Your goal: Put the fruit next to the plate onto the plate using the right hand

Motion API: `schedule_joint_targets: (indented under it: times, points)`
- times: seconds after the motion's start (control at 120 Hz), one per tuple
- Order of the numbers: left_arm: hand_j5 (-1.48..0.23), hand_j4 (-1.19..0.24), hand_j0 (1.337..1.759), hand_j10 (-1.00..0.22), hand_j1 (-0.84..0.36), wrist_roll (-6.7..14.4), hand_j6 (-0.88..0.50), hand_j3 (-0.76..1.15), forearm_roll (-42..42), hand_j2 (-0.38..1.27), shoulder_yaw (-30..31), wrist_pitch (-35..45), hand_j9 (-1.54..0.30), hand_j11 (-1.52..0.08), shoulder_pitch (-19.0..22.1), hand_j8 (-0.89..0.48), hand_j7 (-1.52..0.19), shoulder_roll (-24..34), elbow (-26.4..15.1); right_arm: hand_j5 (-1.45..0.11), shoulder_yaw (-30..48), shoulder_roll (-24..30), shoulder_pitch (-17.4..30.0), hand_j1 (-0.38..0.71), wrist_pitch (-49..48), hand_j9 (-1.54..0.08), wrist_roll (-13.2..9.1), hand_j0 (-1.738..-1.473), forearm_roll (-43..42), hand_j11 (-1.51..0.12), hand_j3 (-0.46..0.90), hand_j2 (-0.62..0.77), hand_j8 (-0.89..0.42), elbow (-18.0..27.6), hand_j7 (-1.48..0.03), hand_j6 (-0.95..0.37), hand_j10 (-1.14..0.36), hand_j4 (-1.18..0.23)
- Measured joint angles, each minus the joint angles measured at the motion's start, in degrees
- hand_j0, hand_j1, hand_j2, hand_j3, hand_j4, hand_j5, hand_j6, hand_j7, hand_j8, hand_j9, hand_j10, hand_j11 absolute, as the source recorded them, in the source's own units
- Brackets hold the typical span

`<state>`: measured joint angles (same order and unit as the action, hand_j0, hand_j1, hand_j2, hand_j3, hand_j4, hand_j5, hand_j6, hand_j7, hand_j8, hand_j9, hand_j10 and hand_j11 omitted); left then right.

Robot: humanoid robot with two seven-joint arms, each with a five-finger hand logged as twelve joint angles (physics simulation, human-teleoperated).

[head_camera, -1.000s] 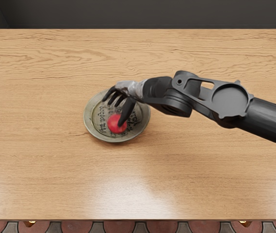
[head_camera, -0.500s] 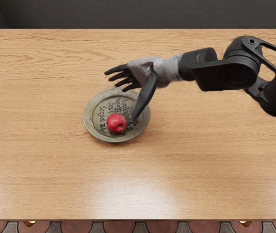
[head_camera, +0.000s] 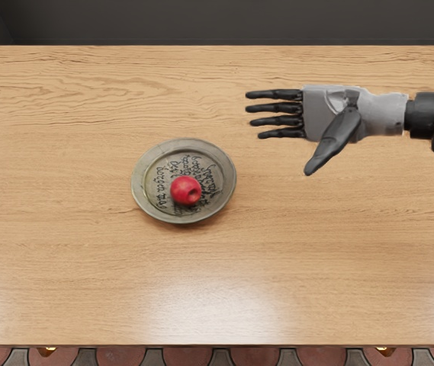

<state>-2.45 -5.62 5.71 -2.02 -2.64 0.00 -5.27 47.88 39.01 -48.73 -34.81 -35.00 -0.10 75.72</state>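
Fruit (head_camera: 186, 190) sat released on the plate (head_camera: 145, 169) while the right hand (head_camera: 319, 118), fingers spread and empty, had withdrawn to upper right, so placement looked done.

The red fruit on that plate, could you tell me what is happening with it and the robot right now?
The red fruit lies on the plate, near its middle, with nothing touching it. The right hand hovers open over the wooden table, off to the plate's right in the picture, fingers spread and holding nothing. The left arm is out of view. The placing looks done.
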Motion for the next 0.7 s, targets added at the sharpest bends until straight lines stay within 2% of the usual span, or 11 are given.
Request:
schedule_joint_targets:
  times: [0.133,0.325,0.7]
  points:
    - [-0.30,-0.23,1.658,-0.23,0.07,0.0,-0.23,0.00,0.0,0.05,0.0,0.0,-0.30,-0.30,0.0,-0.23,-0.30,0.0,0.0,-0.05,0.1,5.9,3.3,-0.30,-0.2,-0.05,0.0,-1.658,7.1,-0.05,0.00,-0.01,-0.04,0.0,-0.05,-0.04,-0.04,-0.04]
    - [-0.30,-0.23,1.658,-0.23,0.07,0.0,-0.23,0.00,0.0,0.05,0.0,0.0,-0.30,-0.30,0.0,-0.23,-0.30,0.0,0.0,-0.05,-0.3,11.4,6.4,-0.30,-0.2,-0.05,0.0,-1.658,12.6,-0.05,0.00,-0.01,-0.04,0.0,-0.05,-0.04,-0.04,-0.04]
    - [-0.30,-0.23,1.658,-0.23,0.07,0.0,-0.23,0.00,0.0,0.05,0.0,0.0,-0.30,-0.30,0.0,-0.23,-0.30,0.0,0.0,-0.05,0.1,12.1,6.7,-0.31,-0.2,-0.05,0.0,-1.658,13.9,-0.05,0.00,-0.01,-0.03,2.4,-0.05,-0.03,-0.03,-0.03]
